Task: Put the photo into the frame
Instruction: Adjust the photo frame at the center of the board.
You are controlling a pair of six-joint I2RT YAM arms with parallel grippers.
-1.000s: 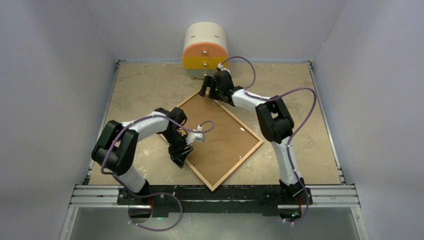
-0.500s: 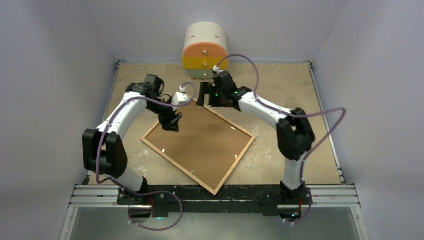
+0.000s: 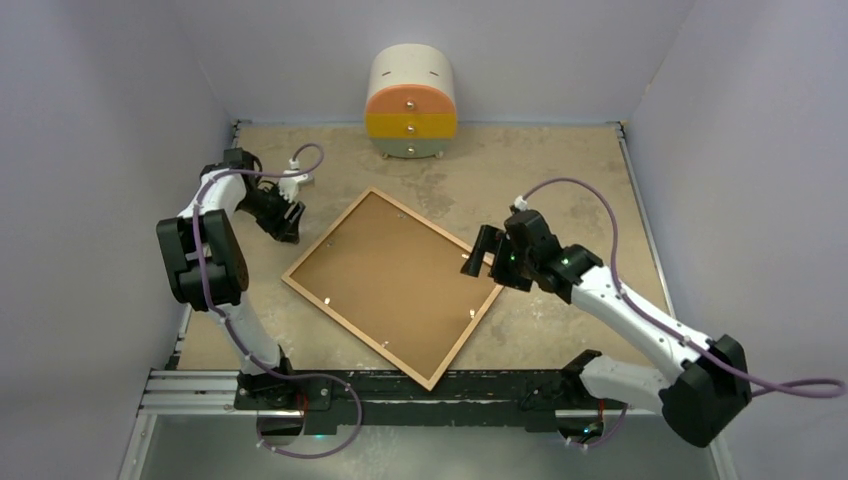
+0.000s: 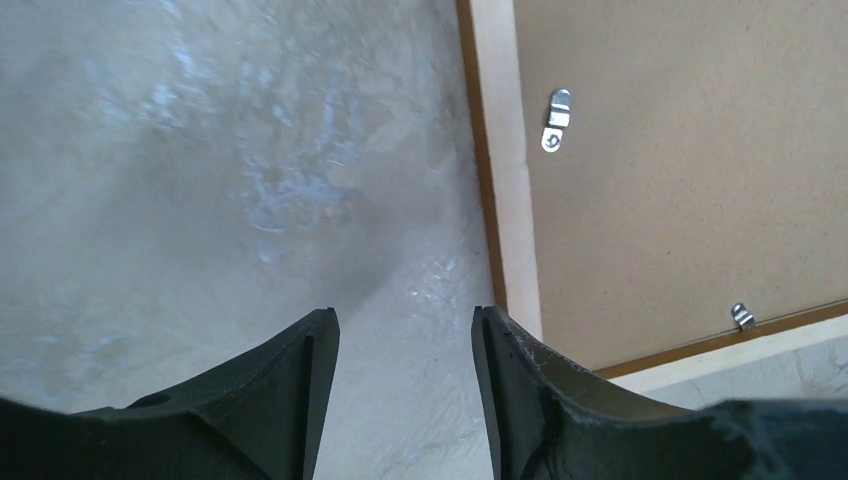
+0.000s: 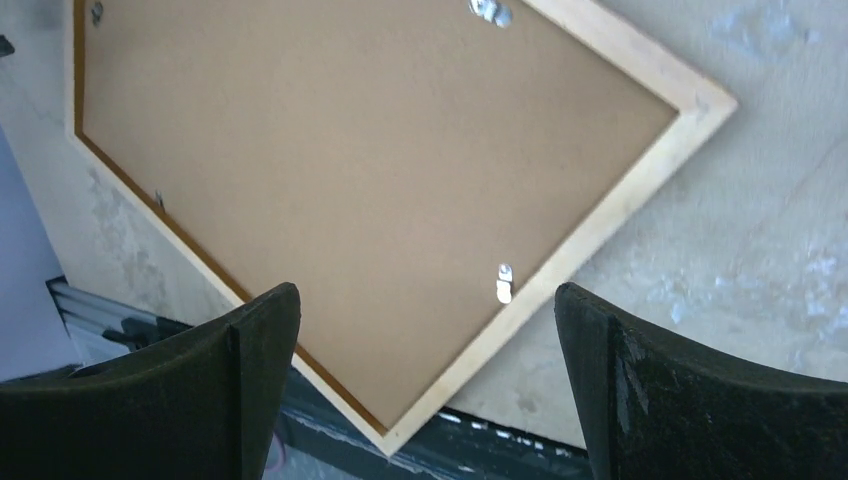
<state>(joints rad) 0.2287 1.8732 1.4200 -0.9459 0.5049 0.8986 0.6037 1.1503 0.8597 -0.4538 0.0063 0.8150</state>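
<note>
The frame [image 3: 330, 234] lies face down at the table's middle, turned like a diamond, its thin wooden rim around a brown backing board [image 3: 395, 285] with small metal clips [image 4: 556, 120]. The photo is not in view. My left gripper [image 3: 287, 230] hovers over bare table just off the frame's upper-left edge, open with nothing between its fingers. In the left wrist view the rim [image 4: 505, 180] runs beside the gripper [image 4: 405, 325]. My right gripper [image 3: 478, 258] hangs wide open over the frame's right corner. Its wrist view shows the gripper [image 5: 425, 300] above the board [image 5: 350, 170] and rim [image 5: 620, 200].
A small round drawer unit [image 3: 411, 103], white, orange and yellow, stands against the back wall. Grey walls close in the left, right and back. A metal rail [image 3: 190, 385] runs along the near edge by the arm bases.
The left arm swung from the frame's left side to the back left, off the frame. The right arm drew back from the far corner to the right corner. The frame turned slightly early on.
</note>
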